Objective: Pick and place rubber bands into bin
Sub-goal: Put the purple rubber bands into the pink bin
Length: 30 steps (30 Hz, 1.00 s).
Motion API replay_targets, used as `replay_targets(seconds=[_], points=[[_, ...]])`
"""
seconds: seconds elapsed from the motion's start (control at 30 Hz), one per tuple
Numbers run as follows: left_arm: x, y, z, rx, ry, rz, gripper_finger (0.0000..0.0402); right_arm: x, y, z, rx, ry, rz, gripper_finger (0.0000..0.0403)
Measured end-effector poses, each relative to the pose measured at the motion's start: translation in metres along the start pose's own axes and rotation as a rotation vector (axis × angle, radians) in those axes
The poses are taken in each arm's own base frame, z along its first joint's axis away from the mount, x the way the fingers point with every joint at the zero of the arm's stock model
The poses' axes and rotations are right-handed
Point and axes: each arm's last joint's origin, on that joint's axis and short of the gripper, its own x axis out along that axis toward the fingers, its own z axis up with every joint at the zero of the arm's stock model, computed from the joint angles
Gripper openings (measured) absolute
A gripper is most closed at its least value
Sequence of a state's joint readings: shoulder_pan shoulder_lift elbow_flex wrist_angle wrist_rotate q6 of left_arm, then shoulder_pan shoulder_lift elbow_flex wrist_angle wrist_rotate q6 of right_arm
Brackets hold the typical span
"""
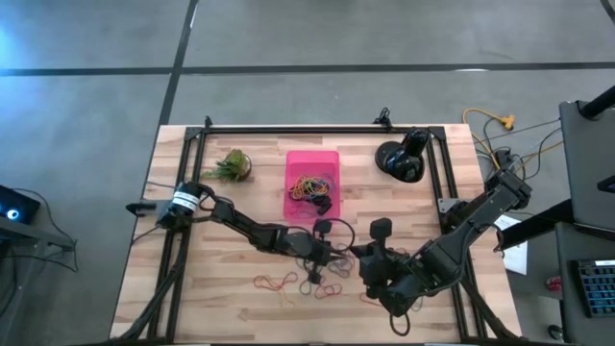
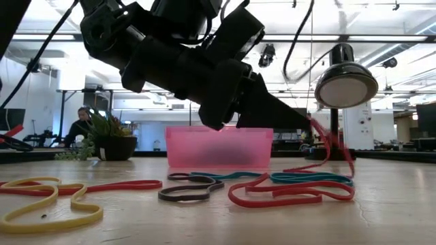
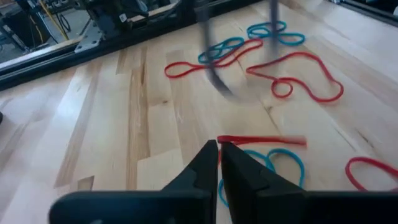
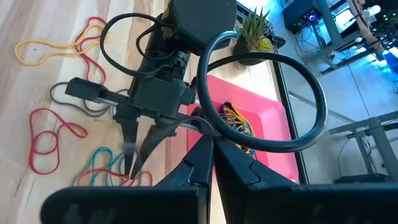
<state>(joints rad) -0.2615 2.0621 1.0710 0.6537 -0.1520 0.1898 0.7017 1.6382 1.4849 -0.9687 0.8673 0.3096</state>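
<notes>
Red thin elastic rubber band [image 2: 327,146] hangs from the left gripper [image 2: 303,122], jaws shut on it, above the wooden counter [image 1: 221,279]. Lift clear of loose bands before carrying to the pink translucent bin [image 1: 312,161]. Right gripper [image 4: 208,149] waits shut.

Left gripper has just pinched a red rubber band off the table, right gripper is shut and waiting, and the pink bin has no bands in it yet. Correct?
Not quite: the bin already holds a pile of rubber bands, as the high view shows. The left gripper is shut on a red rubber band, and the right gripper is shut.
</notes>
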Motion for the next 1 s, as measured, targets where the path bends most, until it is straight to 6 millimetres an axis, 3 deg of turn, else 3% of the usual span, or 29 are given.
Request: replay_targets(seconds=[0.3, 0.53, 0.77, 1.0], points=[[-0.001, -0.003, -0.013, 0.005, 0.139, -0.014, 0.0000, 0.000, -0.001, -0.002, -0.029, 0.006, -0.032, 0.0008], [-0.017, -0.001, -0.006, 0.005, 0.268, -0.033, 0.0000, 0.004, -0.003, -0.004, -0.037, 0.008, -0.065, 0.0008], [-0.058, -0.010, 0.001, 0.028, 0.406, -0.036, 0.0000, 0.018, -0.005, -0.013, -0.030, 0.054, -0.096, 0.0008], [-0.121, -0.009, 0.003, 0.040, 0.380, 0.233, 0.0000, 0.040, -0.012, -0.024, -0.025, 0.113, -0.150, 0.0008]])
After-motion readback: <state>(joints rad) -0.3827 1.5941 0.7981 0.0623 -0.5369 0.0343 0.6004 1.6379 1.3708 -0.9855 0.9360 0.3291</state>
